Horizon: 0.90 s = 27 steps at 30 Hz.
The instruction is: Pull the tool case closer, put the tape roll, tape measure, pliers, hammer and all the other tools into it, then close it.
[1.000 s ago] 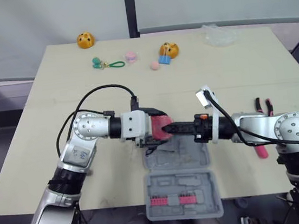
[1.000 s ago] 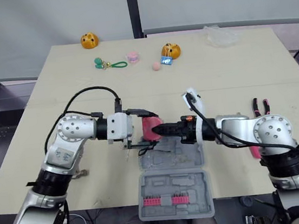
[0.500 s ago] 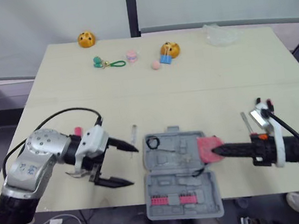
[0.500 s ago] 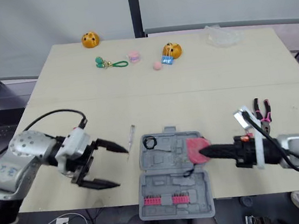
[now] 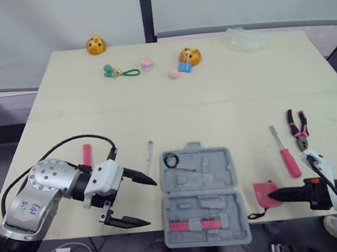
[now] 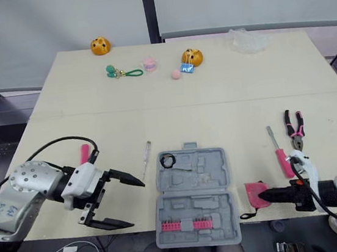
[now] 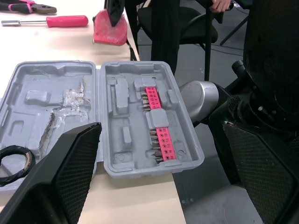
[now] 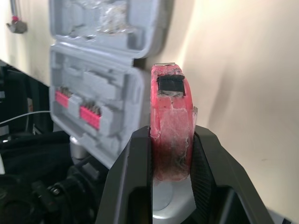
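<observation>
The tool case [image 5: 210,165] lies open at the near edge of the table [image 5: 227,106]. Its near half, with a row of red bits [image 5: 193,224], reaches past that edge. Just right of the case we see the right gripper [image 5: 278,196] clamped on the pink tape measure [image 5: 264,191], which sits beside the case and outside it. Left of the case, the left gripper [image 5: 152,203] hovers with its fingers spread wide, holding nothing. A black tape roll [image 5: 171,160] lies in the far half of the case. Farther out, a slim screwdriver [image 5: 150,156] lies left of the case. A pink-handled screwdriver [image 5: 286,157] and the pliers [image 5: 298,128] lie to its right. Small toys [image 5: 190,56] stand along the far side.
</observation>
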{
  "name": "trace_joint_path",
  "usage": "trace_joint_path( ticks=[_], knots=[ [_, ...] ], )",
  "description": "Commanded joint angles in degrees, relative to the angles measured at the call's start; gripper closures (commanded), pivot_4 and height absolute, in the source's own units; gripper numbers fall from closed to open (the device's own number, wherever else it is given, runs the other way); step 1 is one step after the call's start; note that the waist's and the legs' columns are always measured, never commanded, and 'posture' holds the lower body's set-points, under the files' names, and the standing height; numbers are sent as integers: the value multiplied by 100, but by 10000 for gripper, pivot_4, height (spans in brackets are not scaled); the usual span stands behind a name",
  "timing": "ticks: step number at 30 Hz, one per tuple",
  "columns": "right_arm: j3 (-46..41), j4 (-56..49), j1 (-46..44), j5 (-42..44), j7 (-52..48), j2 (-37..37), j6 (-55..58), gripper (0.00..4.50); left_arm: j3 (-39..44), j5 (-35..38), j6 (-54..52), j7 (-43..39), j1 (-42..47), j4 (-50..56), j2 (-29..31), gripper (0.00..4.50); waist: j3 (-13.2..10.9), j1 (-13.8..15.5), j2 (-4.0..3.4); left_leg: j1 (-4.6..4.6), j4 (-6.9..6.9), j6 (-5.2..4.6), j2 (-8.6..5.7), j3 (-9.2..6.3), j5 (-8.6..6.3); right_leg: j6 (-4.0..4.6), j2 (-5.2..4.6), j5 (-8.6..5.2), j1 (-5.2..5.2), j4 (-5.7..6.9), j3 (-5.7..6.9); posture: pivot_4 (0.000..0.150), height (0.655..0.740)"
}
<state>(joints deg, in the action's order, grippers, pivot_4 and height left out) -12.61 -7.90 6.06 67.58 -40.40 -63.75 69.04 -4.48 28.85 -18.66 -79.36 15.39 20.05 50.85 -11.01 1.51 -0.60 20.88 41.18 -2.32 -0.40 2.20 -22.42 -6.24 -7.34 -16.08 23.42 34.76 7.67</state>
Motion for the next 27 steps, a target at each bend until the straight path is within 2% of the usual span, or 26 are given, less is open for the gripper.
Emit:
trace_joint_path(
  ticks=[1,10,17,19,20,23,25,27],
  knots=[
    [150,145,-213,-295,-266,203,-20,39413,-21,-15,50,115,108,223,-78,0,0,2,0,0,1,0,-1,1,0,-1,0,0,-1,0,0,1500,7400],
    [286,141,-350,-730,-312,536,186,39413,-190,-220,199,113,413,38,-172,0,0,13,-2,1,1,0,-3,2,0,-2,1,1,0,0,3,1500,7400],
    [63,324,-373,-943,-386,568,300,39413,-181,-191,181,136,427,80,-163,0,1,9,-2,-3,1,0,-3,5,0,-2,2,1,0,4,2,1500,7400],
    [-42,272,-286,-968,-444,484,335,28919,-191,-204,190,153,439,75,-181,0,1,18,-2,-3,2,0,-3,5,0,-2,2,1,-1,4,1,1500,7400],
    [-118,234,-233,-966,-494,436,361,26608,-192,-201,183,165,445,87,-186,0,1,23,-2,-3,2,0,-4,5,0,-2,1,1,-1,4,2,1500,7400],
    [-369,24,-20,-1088,-744,183,237,11974,-188,-179,156,183,483,117,-187,0,1,19,-3,-2,2,0,-4,6,0,-3,1,1,-1,4,2,1500,7400],
    [-480,-234,323,-1441,-1174,-152,-247,1071,-172,-162,148,177,511,112,-175,0,2,17,-6,-3,1,0,-4,7,0,-3,1,1,0,5,1,1500,7400],
    [-583,-468,751,-1967,-1699,-469,-1038,422,-161,-157,150,170,536,98,-169,0,2,16,-6,-8,0,0,-4,9,0,-3,3,1,-2,4,-1,1500,7400]
  ],
)
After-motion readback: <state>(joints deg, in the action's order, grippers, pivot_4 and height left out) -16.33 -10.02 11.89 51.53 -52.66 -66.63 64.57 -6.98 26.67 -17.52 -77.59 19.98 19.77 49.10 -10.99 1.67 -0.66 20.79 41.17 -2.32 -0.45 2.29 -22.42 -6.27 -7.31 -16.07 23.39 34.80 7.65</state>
